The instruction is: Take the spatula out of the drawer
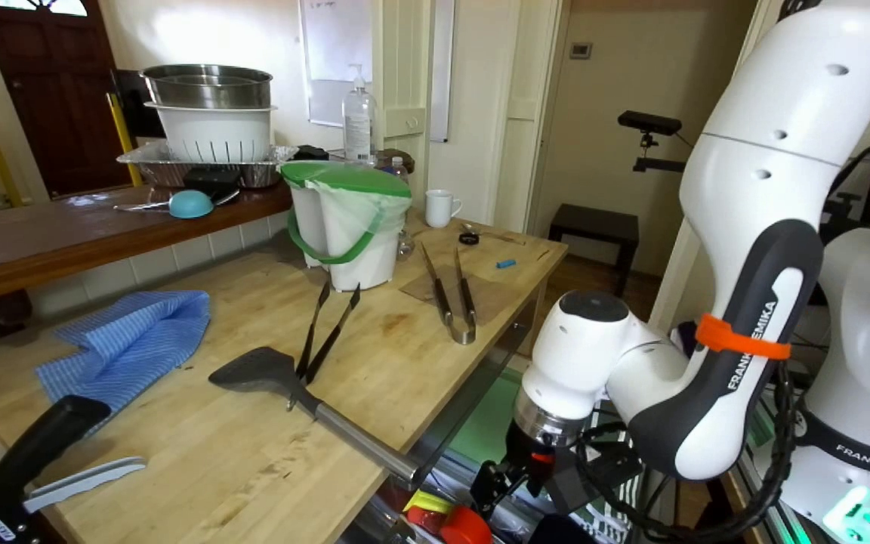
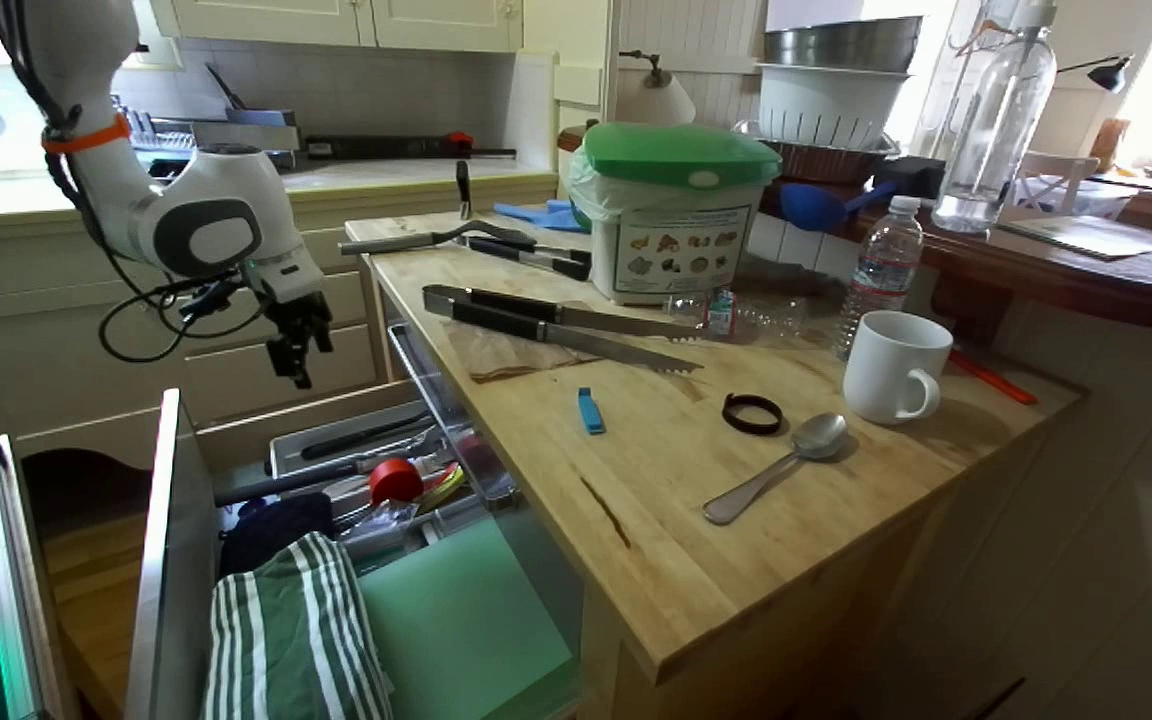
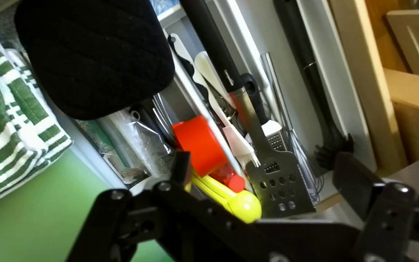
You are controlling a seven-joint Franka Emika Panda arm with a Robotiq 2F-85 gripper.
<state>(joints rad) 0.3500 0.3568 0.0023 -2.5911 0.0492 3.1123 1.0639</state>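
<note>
Nothing taken yet

My claw [image 3: 266, 167] stands spread above the drawer [image 2: 164, 540], nothing between its fingers; I suppose it is parted to straddle a handle. The spatula [image 3: 250, 118] lies in there, handle towards the drawer's front edge, perforated blade towards the worktop [image 2: 696, 560]. It crosses over smaller utensils [image 3: 273, 131], probably because no compartment suits its broad blade, and that should make it easy to lift. The black pad [image 3: 93, 54] sits near the handle, so I judge the shaft a cleaner hold. A dark spatula [image 1: 322, 410] overhangs the worktop's edge; not mine, being outside.
</note>
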